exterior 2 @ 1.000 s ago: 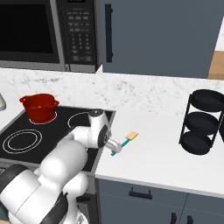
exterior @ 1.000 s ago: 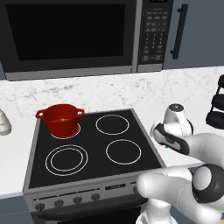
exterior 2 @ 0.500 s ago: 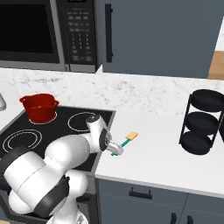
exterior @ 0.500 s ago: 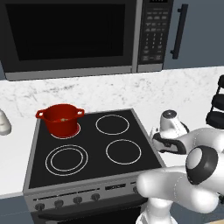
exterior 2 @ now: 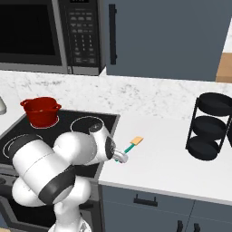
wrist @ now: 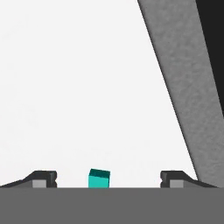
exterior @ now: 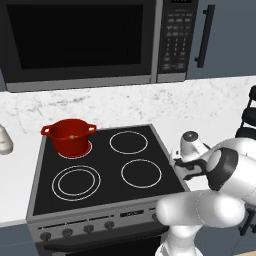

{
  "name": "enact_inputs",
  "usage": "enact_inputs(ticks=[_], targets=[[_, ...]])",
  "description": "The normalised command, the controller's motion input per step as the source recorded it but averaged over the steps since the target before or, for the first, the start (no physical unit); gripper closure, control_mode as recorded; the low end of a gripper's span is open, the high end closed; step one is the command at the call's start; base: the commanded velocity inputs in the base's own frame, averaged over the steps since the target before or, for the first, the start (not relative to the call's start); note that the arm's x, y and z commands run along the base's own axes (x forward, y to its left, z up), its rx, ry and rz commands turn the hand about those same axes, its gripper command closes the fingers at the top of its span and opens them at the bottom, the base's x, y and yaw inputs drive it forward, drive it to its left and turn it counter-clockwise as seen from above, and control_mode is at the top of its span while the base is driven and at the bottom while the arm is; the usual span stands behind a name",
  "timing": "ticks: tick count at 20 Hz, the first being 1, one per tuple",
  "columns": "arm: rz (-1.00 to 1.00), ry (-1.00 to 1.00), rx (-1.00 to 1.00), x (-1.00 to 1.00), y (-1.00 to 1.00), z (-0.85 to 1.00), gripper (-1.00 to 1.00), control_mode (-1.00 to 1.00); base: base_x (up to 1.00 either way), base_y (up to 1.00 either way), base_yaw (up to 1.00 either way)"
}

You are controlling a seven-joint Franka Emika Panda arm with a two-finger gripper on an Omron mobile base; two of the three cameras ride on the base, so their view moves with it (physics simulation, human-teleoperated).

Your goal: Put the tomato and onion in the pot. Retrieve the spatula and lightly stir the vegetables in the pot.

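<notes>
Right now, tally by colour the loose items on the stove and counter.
Red: 1, the pot
Teal and orange: 1, the spatula
Black: 1, the tiered rack
White: 1, a small item at the counter's left edge
Total: 4

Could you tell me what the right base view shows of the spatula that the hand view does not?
Right base view: the spatula's head and part of its handle on the white counter right of the stove, orange head pointing away from the arm, with the black rack beyond. Hand view: the teal handle end between the two spread fingertips, both apart from it. Both: the spatula lying on the counter.
</notes>
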Motion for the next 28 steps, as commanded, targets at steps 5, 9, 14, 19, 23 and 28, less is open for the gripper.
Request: enact_inputs(ticks=[5,9,14,19,23,28], targets=[[0.0,0.0,0.0,0.23,-0.15,-0.11,-1.0,-1.0,0.0,0.0,0.0],[0.0,0.0,0.0,0.08,-0.3,-0.16,-1.0,-1.0,0.0,0.0,0.0],[0.0,0.0,0.0,0.0,-0.35,-0.39,-1.0,-1.0,0.0,0.0,0.0],[0.0,0.06,0.08,-0.02,-0.51,-0.73,1.0,-1.0,0.0,0.0,0.0],[-0.06,0.12,0.15,-0.07,-0.64,-0.75,1.0,-1.0,0.0,0.0,0.0],[-0.14,0.11,0.14,-0.14,-0.37,-0.35,1.0,-1.0,0.0,0.0,0.0]])
